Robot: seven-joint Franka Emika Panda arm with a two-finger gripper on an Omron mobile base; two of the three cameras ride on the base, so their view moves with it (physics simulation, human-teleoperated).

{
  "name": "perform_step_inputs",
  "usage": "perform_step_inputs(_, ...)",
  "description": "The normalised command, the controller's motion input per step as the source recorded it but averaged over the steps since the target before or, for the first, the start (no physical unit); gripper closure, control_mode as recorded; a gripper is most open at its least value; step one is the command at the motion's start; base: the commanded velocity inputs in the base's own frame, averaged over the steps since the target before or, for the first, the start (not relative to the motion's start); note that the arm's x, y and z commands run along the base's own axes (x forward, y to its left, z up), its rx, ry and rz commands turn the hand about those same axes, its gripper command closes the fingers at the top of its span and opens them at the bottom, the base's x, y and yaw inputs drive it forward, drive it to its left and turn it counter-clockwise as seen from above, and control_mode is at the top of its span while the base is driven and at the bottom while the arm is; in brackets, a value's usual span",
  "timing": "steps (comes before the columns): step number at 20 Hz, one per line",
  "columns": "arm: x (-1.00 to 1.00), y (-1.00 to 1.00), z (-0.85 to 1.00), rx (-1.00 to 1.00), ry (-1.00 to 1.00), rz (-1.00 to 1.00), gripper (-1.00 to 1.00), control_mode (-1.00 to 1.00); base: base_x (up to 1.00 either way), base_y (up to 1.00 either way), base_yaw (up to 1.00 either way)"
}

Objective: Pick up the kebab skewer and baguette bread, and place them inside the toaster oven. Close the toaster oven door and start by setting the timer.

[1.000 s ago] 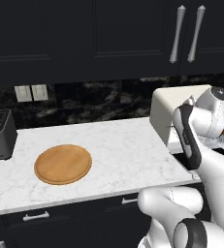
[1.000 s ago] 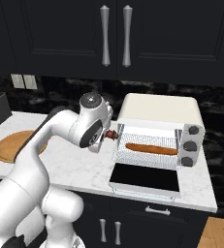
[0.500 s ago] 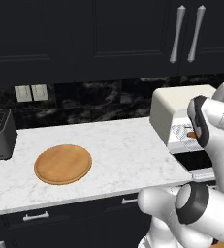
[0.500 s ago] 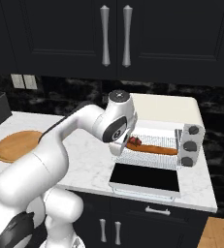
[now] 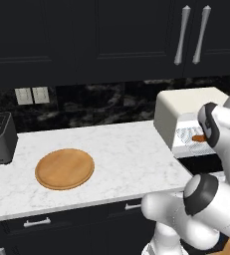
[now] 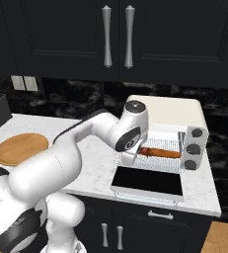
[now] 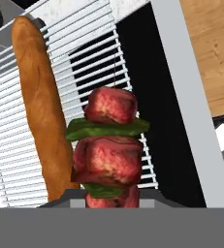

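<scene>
Gripper (image 7: 111, 196) clamped on kebab skewer (image 7: 111, 150), centre frame; lower it flat onto rack right of baguette bread (image 7: 40, 101) before releasing.

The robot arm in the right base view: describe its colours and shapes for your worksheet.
The arm is glossy white, built from thick rounded segments. Dark grey to black rings mark its joints, with a round dark disc on the wrist section and a small round cap on top. No cables or markings show.
</scene>
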Motion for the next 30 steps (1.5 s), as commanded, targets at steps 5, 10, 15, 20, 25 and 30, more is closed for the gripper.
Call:
perform_step_inputs(5,0.15,-0.27,-0.2,0.0,0.03,0.0,1.0,-1.0,0.0,0.0,0.0)
perform_step_inputs(10,0.35,-0.11,-0.01,0.01,0.12,0.0,1.0,-1.0,0.0,0.0,0.0)
perform_step_inputs(15,0.23,-0.08,-0.21,0.0,0.03,0.0,1.0,-1.0,0.0,0.0,0.0)
perform_step_inputs(20,0.0,-0.04,-0.3,0.0,0.0,0.0,1.0,-1.0,0.0,0.0,0.0)
perform_step_inputs(25,0.06,0.0,-0.4,0.0,0.0,0.0,1.0,-1.0,0.0,0.0,0.0)
perform_step_inputs(30,0.08,0.0,-0.35,0.0,0.0,0.0,-1.0,-1.0,0.0,0.0,0.0)
